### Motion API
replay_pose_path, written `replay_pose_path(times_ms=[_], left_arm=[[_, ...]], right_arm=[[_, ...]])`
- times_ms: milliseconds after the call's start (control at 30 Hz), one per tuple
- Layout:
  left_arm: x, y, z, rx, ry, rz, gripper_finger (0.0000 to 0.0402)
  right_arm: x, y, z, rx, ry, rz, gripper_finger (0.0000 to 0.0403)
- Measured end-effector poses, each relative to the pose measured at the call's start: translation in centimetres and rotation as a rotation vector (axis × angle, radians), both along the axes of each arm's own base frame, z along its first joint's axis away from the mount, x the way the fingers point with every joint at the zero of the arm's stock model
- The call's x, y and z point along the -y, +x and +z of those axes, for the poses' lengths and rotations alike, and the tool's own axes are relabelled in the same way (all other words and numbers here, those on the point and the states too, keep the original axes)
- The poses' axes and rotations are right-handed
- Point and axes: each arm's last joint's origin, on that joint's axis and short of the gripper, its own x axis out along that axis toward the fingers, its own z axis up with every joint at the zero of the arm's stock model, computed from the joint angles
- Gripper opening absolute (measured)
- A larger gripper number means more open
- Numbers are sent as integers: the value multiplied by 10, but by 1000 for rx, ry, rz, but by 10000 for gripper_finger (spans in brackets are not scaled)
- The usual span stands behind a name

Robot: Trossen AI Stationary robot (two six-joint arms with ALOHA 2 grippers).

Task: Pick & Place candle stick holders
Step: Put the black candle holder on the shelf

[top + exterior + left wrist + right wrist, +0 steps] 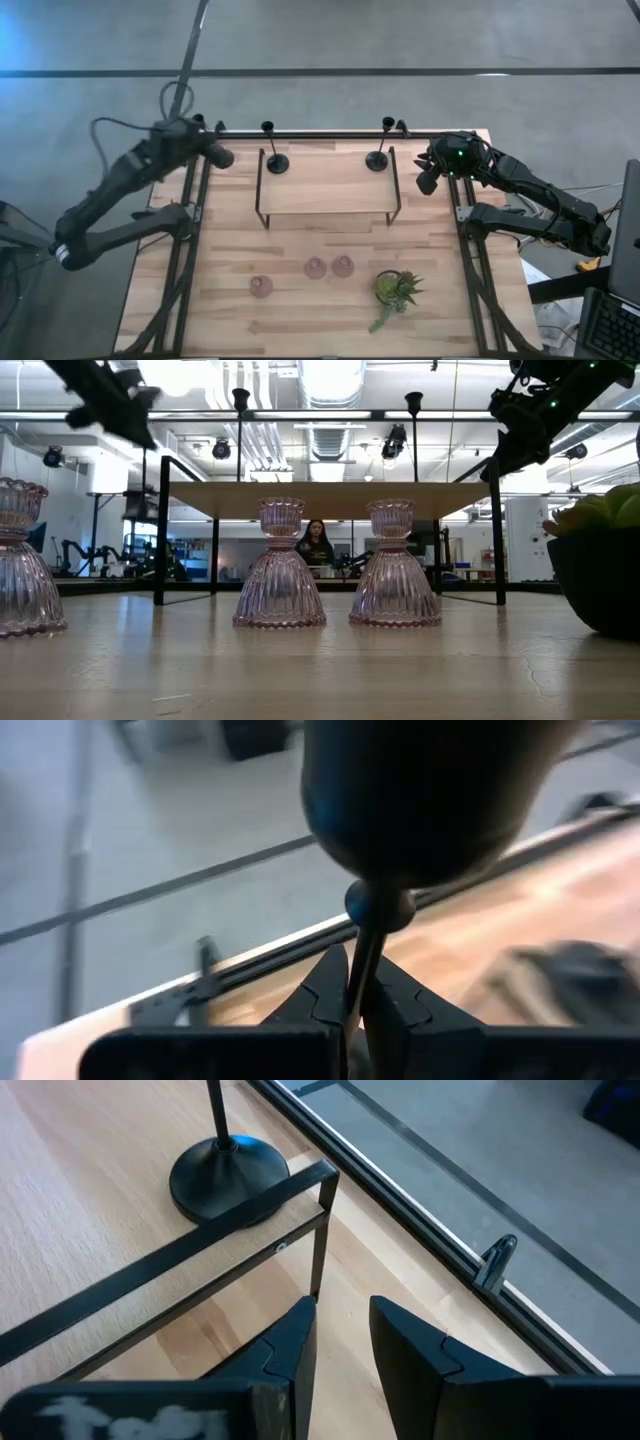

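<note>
Stem (362, 975) in left claw (352, 1005) (wrist only)

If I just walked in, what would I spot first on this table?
Probably the two pink glass candle holders and, standing side by side at the table's near middle, with a third off to one side. Behind them stands a raised wooden shelf with two tall black candlesticks and on it. The left pincer is shut on a third black candlestick stem past the table's far left corner.
</note>
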Motion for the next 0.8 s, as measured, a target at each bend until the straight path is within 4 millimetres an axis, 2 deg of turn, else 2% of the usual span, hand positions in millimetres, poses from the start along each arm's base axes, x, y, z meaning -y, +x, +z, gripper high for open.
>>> replay_pose_path(times_ms=[167,433,667,800], left_arm=[[24,-17,40,103,39,-190,16],[55,-35,76,199,26,-523,16],[56,-26,83,291,-37,-748,16],[44,-10,79,287,-107,-832,16]], right_arm=[[0,0,0,4,-3,0,98],[0,0,0,5,-4,0,97],[1,1,2,18,-13,0,84],[2,2,4,38,-27,0,78]])
